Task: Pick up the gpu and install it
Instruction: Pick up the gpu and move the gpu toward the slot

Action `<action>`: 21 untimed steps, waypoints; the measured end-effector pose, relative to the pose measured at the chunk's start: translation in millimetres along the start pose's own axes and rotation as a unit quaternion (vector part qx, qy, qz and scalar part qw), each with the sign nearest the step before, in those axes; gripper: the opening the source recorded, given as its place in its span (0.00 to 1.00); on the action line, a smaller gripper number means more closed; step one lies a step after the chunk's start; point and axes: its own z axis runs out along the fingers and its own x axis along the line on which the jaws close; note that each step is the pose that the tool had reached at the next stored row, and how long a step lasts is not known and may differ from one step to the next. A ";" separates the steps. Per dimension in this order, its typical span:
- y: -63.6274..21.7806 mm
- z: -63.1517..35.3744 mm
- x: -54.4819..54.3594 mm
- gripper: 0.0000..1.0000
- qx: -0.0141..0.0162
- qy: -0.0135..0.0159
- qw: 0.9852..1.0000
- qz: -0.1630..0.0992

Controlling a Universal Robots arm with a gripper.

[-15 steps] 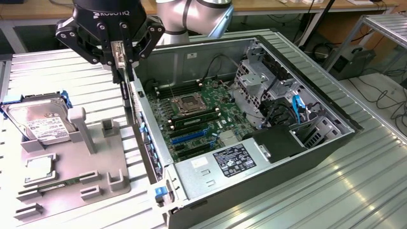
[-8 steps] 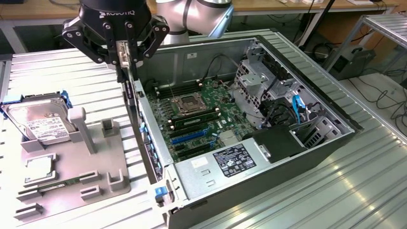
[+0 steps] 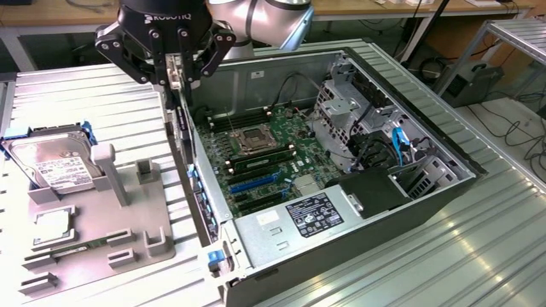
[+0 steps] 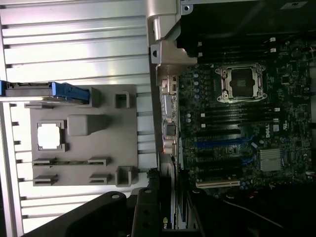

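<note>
My gripper (image 3: 176, 77) hangs over the rear wall of the open computer case (image 3: 384, 211), at the exterior view's upper left. It is shut on the gpu (image 3: 180, 105), a thin dark card seen edge-on that hangs straight down, with its silvery bracket between the fingers. In the wrist view the gpu (image 4: 174, 197) runs out from the gripper (image 4: 163, 217), just outside the motherboard (image 4: 247, 148) edge. The blue expansion slots (image 3: 252, 182) lie below and to the exterior view's right of the card. The card's lower end is above the board, not seated.
A grey fixture tray (image 3: 128, 224) on the exterior view's left holds a silver hard drive (image 3: 55, 167), a square processor (image 3: 53, 224) and a memory stick (image 3: 81, 248). Inside the case are the processor socket (image 3: 254, 137), a drive cage (image 3: 346, 105) and the power supply (image 3: 311, 214).
</note>
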 end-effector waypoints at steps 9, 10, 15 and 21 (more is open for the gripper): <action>0.8 0.3 -10.3 0.26 0.000 0.000 1.000 0.000; 0.9 0.4 -11.3 0.26 0.000 0.000 1.000 0.000; 1.3 0.5 -16.4 0.26 0.000 0.000 1.000 0.000; 1.7 0.7 -23.0 0.26 0.000 0.000 1.000 0.000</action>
